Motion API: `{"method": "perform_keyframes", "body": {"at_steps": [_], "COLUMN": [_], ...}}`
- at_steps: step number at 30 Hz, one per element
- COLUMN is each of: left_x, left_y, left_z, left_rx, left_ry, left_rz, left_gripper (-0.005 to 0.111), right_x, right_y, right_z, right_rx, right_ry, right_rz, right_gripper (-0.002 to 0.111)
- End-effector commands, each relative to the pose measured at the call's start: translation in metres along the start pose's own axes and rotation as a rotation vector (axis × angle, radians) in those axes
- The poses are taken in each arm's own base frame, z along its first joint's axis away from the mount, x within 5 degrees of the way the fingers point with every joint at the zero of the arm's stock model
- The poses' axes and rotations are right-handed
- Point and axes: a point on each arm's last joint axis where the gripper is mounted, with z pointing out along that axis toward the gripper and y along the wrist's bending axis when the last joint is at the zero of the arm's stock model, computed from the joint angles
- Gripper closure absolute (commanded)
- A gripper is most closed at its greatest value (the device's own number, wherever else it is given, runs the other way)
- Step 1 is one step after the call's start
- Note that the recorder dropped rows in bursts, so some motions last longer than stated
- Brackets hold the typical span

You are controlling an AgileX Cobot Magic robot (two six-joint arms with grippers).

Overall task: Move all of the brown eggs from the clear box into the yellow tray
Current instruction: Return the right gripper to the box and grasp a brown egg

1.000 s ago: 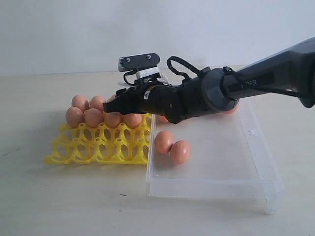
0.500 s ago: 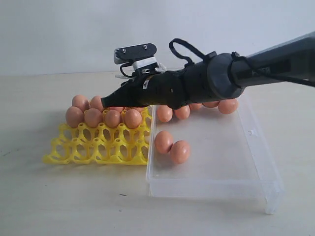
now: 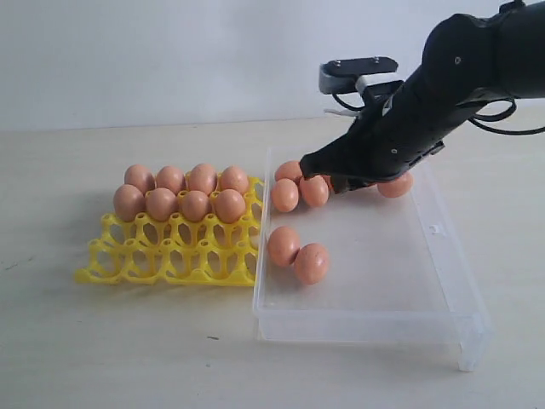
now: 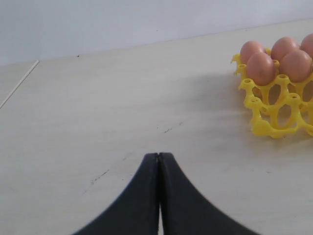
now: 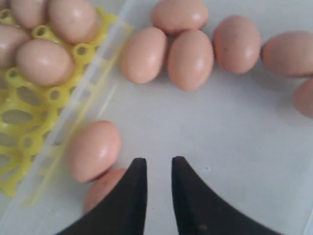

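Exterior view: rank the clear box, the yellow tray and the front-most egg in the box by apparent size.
1. clear box
2. yellow tray
3. front-most egg, far smaller; the egg touching it looks alike.

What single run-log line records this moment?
tray: eight eggs | box: more eggs remain | right tool: empty, slightly open, over box | left tool: shut, empty

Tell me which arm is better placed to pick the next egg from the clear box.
Right. The right arm hangs over the clear box, jaws parted and empty above the brown eggs. The left arm sits with jaws shut over the table beside the yellow tray, no box in its view.
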Motion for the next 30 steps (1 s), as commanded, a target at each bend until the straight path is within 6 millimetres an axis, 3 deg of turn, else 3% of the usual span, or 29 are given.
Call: {"method": "perform_keyframes", "body": {"at_steps": [1, 6, 12, 16, 21, 30], "left_x": [-0.002, -0.002, -0.002, -0.002, -0.002, -0.002], "left_y": [0.000, 0.000, 0.000, 0.000, 0.000, 0.000], "left_z": [0.000, 0.000, 0.000, 0.000, 0.000, 0.000], "left_rx": [0.006, 0.006, 0.006, 0.006, 0.006, 0.006], "left_ry": [-0.013, -0.013, -0.013, -0.013, -0.013, -0.013], "left_rz": [-0.006, -0.006, -0.006, -0.006, -0.006, -0.006], "left_gripper": [0.107, 0.107, 0.107, 0.107, 0.107, 0.107], "right_x": [-0.003, -0.024, -0.057, -0.068, -0.076, -0.078], "right_y": [-0.020, -0.017, -0.012, -0.013, -0.014, -0.016], "right_z": [0.019, 0.028, 0.042, 0.057, 0.075, 0.097], "right_rx": [0.049, 0.058, 0.050, 0.062, 0.064, 0.068], "right_ry": [0.062, 0.024, 0.032, 0.080, 0.092, 0.094], "right_rz": [0.080, 0.042, 0.035, 0.057, 0.057, 0.055], "right_gripper": [0.065, 0.047, 0.047, 0.048, 0.055, 0.056]}}
